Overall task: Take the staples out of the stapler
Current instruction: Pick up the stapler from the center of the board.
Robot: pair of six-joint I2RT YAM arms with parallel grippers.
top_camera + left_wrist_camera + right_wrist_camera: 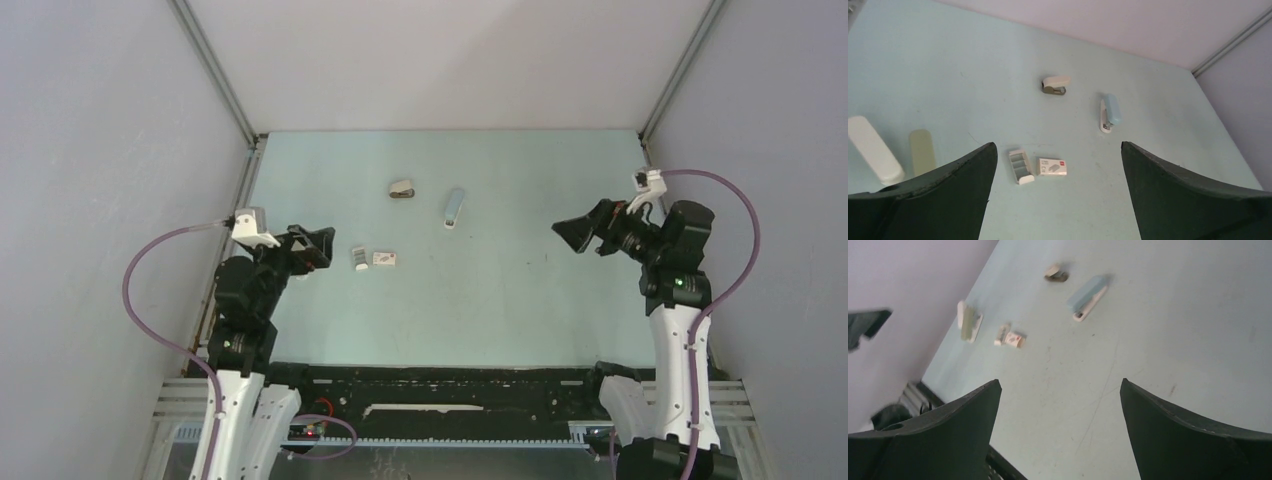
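Left gripper (318, 247): fingers spread wide and holding nothing, hanging above the table's (520, 300) left side.
Right gripper (578, 232): also spread wide and holding nothing, raised over the right side and pointing toward the middle.
Stapler (454, 209): the slim light-blue one lies flat on the table toward the far middle, well apart from both grippers. It looks closed, though it is small from here.
Stubby grey-brown item (402, 189): near the stapler, on its left and slightly farther back.
White box with a red mark (385, 258): nearer the arms, just beside a small white tray (360, 258).
Left edge: the left wrist view shows a long white piece (873, 149) beside a pale green one (922, 151).
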